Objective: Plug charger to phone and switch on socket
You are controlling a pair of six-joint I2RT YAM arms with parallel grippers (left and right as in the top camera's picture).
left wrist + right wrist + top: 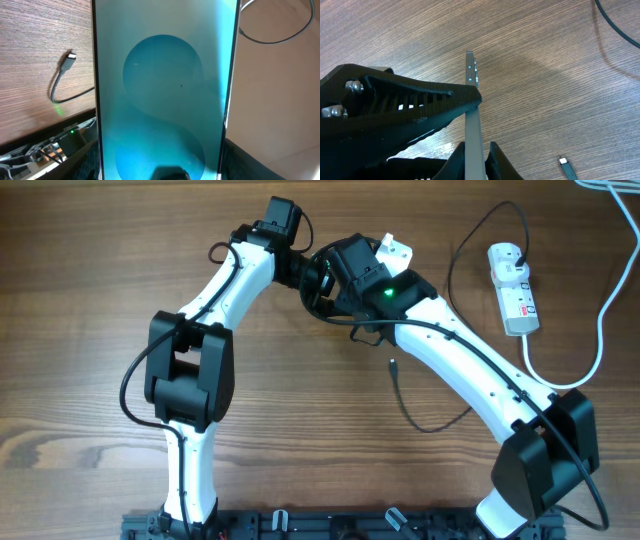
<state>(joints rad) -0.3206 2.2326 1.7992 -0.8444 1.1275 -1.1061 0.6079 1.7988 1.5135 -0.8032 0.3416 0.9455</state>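
Observation:
The phone [162, 85] with its teal screen fills the left wrist view. My left gripper [160, 167] is shut on its two long sides. In the right wrist view the phone [471, 80] stands edge-on, and my right gripper [476, 160] is shut on its broad faces. In the overhead view both grippers [305, 275] [345, 280] meet at the top middle and hide the phone. The charger's connector tip [393, 365] lies free on the table, and it also shows in both wrist views [70, 56] [565, 162]. Its white adapter [505, 255] sits in the socket [515, 295] at the far right.
The charger's black cable [455, 255] loops from the socket toward the table's middle and passes under my right arm. A thick white cord [600, 330] runs from the socket to the right edge. The table is brown wood [80, 300].

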